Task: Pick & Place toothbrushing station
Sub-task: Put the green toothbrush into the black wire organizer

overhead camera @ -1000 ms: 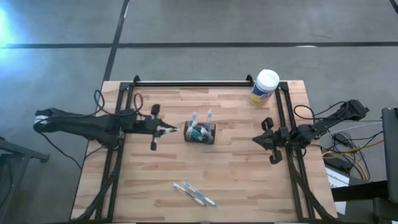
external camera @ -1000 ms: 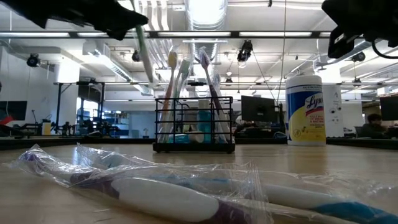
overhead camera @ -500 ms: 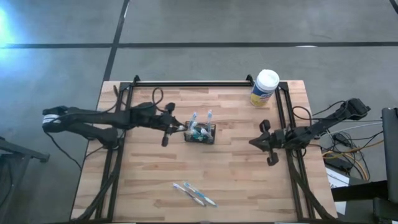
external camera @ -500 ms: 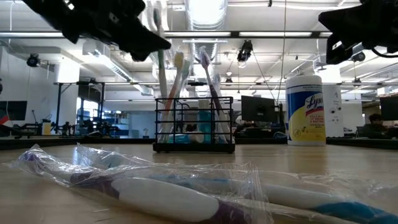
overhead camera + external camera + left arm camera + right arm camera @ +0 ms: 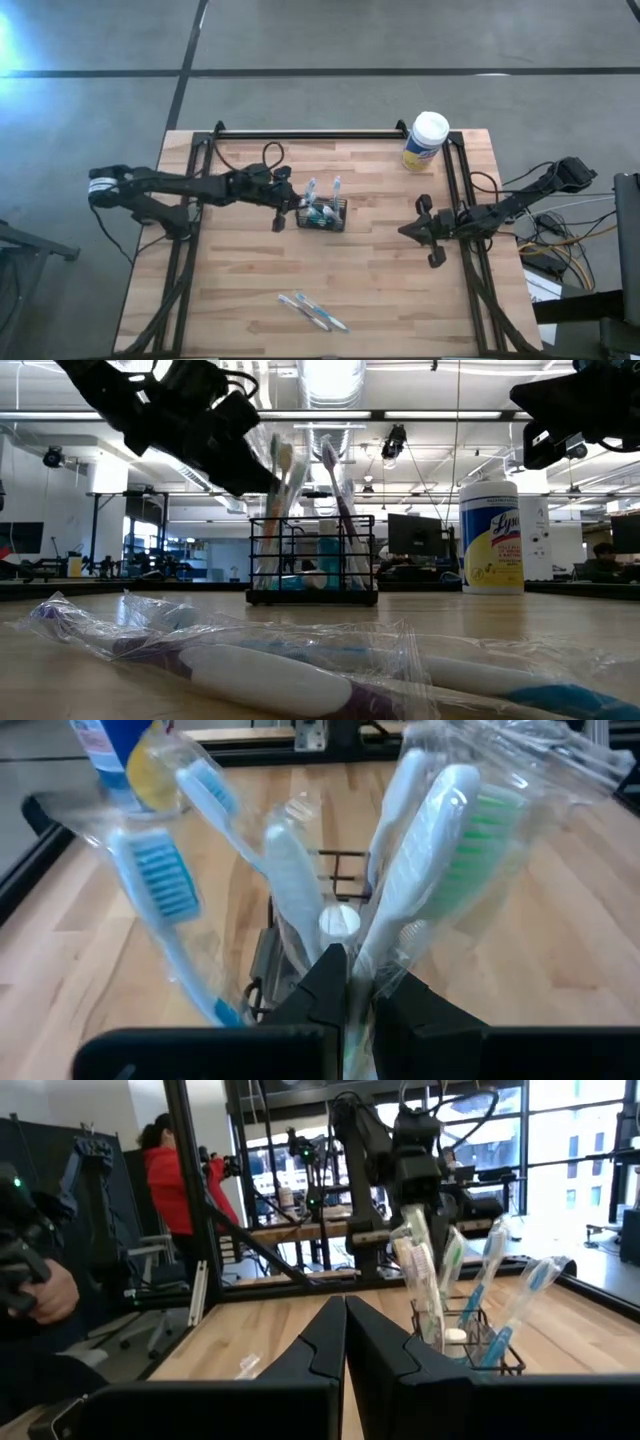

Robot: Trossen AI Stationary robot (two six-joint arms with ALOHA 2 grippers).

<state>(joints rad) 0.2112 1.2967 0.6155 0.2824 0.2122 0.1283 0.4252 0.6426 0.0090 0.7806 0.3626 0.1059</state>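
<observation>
Standing upright, the black wire-mesh toothbrushing station point(image 5: 321, 214) holds wrapped toothbrushes point(image 5: 440, 850).

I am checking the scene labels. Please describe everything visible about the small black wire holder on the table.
The black wire holder is a low, rectangular rack of thin dark wire, standing upright on the wooden table near its middle. Several plastic-wrapped toothbrushes stand in it, leaning outward, with a small white-capped item among them. The left hand is at its left edge, shut on a wrapped green-bristled toothbrush over it.

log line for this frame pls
left gripper: shut on wrapped toothbrush, at holder | right gripper: shut, idle at right edge | wrapped toothbrushes: on table near front
</observation>
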